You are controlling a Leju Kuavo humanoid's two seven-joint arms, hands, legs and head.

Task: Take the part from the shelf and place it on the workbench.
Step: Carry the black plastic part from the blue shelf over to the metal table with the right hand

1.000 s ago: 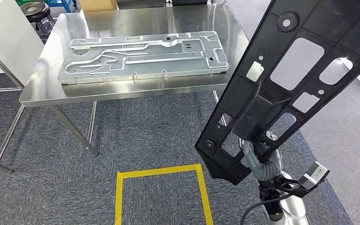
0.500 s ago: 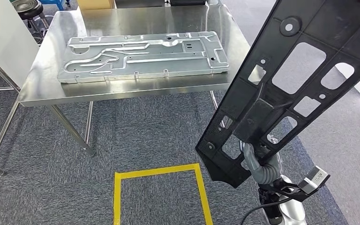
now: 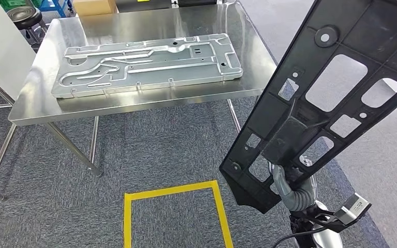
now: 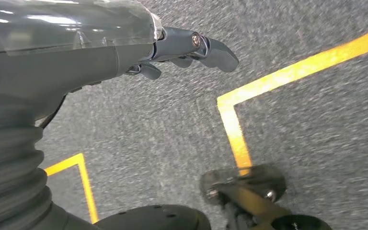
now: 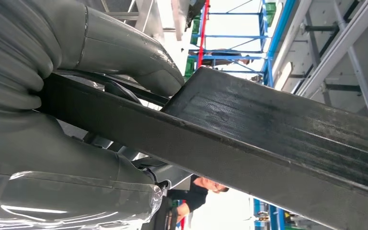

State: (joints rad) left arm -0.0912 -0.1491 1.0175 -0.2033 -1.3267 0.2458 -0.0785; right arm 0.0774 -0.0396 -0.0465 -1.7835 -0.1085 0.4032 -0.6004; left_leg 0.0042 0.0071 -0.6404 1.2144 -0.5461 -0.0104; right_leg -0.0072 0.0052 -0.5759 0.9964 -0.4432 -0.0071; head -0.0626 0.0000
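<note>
The part (image 3: 284, 132) is a long black plastic panel with several cut-outs, held up on a slant at the right of the head view. My right hand (image 3: 292, 188) grips its lower end from below. In the right wrist view the thumb and fingers (image 5: 76, 158) clamp the panel's edge (image 5: 268, 139). The steel workbench (image 3: 150, 20) stands ahead and to the left, and the panel's lower end is short of its near right corner. My left hand (image 4: 182, 48) hangs over the carpet with its fingers loosely apart and holds nothing.
A large silver stamped metal plate (image 3: 144, 64) lies across most of the workbench. A yellow tape square (image 3: 176, 191) marks the grey carpet below. A black stool (image 3: 20, 13) and a cardboard box (image 3: 95, 5) sit behind the table. A person (image 5: 196, 191) stands in the background.
The whole picture has shifted, so the camera has moved: the workbench now sits a little further left. My right hand still grips the black panel the same way.
</note>
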